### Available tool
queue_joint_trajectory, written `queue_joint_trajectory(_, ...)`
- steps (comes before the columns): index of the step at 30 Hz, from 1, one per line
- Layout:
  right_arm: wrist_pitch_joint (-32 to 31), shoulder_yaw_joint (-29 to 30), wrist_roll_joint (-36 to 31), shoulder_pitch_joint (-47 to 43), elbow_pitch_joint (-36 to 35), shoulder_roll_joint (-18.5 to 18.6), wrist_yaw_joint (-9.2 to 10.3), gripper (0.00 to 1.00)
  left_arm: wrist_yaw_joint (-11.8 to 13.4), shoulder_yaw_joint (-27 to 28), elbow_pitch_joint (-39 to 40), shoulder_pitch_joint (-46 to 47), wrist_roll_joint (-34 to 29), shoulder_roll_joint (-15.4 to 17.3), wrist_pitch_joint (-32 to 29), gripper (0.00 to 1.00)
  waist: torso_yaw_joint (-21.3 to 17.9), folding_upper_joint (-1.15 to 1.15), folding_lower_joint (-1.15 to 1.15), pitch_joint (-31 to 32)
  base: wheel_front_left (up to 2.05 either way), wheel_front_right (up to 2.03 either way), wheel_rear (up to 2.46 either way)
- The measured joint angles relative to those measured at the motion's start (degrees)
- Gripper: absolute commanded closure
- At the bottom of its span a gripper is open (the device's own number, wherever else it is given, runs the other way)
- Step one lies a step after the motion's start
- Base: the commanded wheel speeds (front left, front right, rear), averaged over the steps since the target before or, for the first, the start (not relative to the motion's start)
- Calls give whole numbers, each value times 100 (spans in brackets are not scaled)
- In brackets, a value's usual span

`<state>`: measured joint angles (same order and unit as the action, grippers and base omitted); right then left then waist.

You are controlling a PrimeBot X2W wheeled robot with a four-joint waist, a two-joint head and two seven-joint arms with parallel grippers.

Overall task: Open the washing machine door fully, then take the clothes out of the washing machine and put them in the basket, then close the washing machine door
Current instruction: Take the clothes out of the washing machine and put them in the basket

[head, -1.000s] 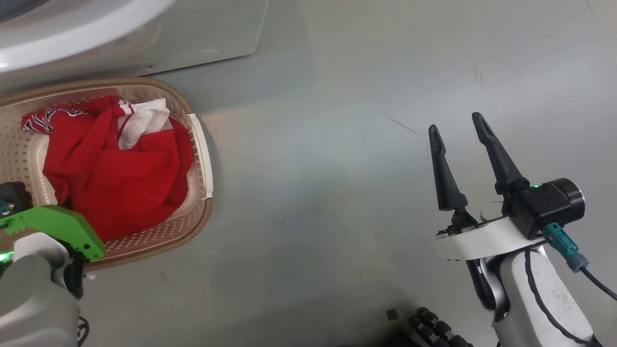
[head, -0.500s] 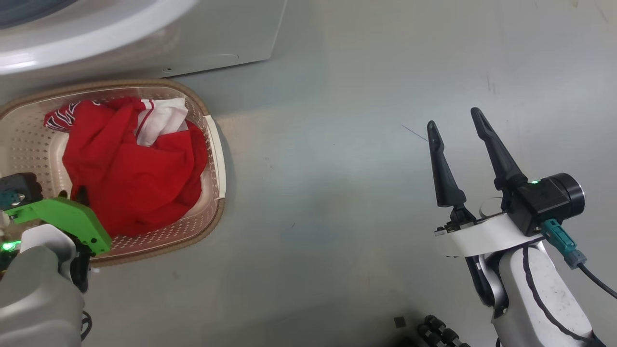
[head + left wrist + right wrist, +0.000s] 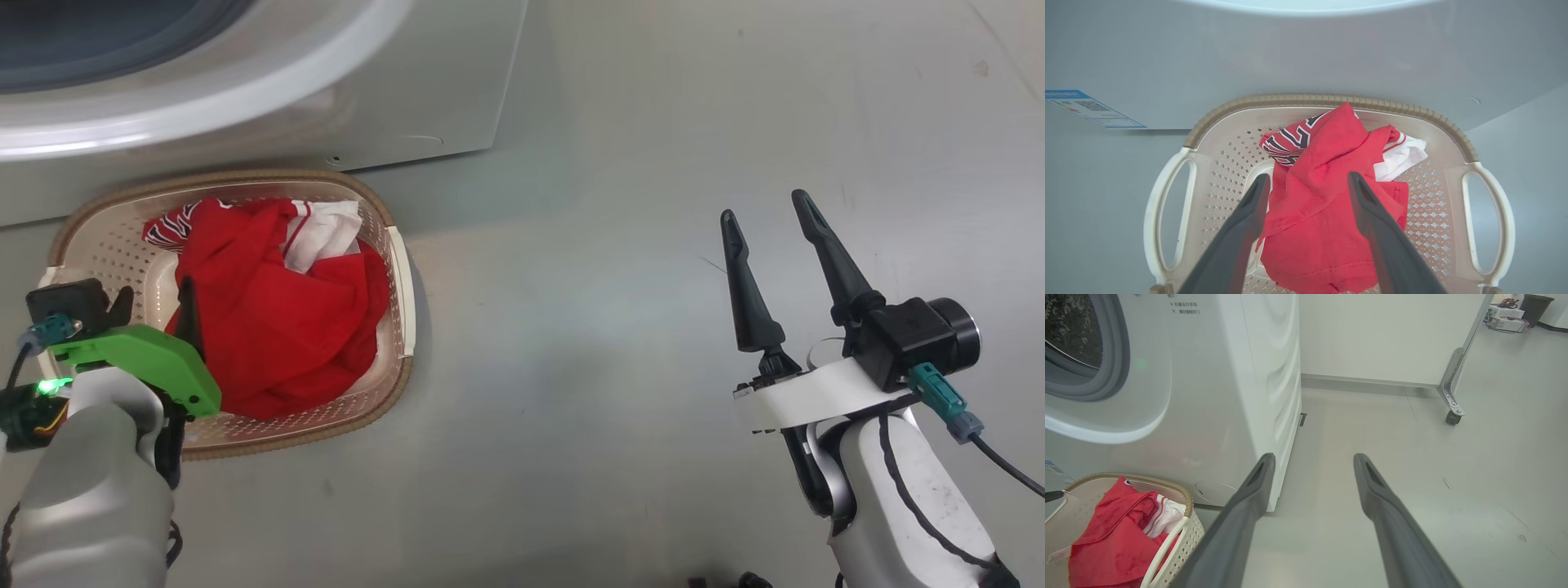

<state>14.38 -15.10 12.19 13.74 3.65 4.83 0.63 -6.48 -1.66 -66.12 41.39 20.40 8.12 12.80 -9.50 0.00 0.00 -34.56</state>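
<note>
The clothes, a red garment with white trim, lie crumpled inside the cream basket on the floor against the white washing machine. My left gripper hovers over the basket's near end. In the left wrist view this left gripper is open, its fingers above the clothes without pinching them, over the basket. My right gripper stands open and empty over bare floor far to the right. The right wrist view shows the washing machine with its grey gasket. The washing machine door is out of view.
A blue sticker sits low on the machine's front. Grey floor stretches between the basket and the right arm. Beyond the machine stand a pale wall panel and a metal leg on a caster.
My left gripper's fingers have spread apart over the basket, and the clothes lie loose in it. The head camera has shifted, bringing more of the machine's front into view. The right arm has stayed put.
</note>
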Motion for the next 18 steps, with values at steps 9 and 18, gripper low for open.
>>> queue_joint_trajectory(9, 5, 132, 181, -1, 288, 2, -57, 0, -47, -302, 392, -13, -191, -196, 164, 0, 282, 0, 0, 528, 0, 0, 0)
queue_joint_trajectory(18, 5, 209, 297, -38, 570, 2, -170, 0, -70, -448, 1199, -383, -172, -308, 164, 0, 609, 0, 0, 1179, 0, 0, 0)
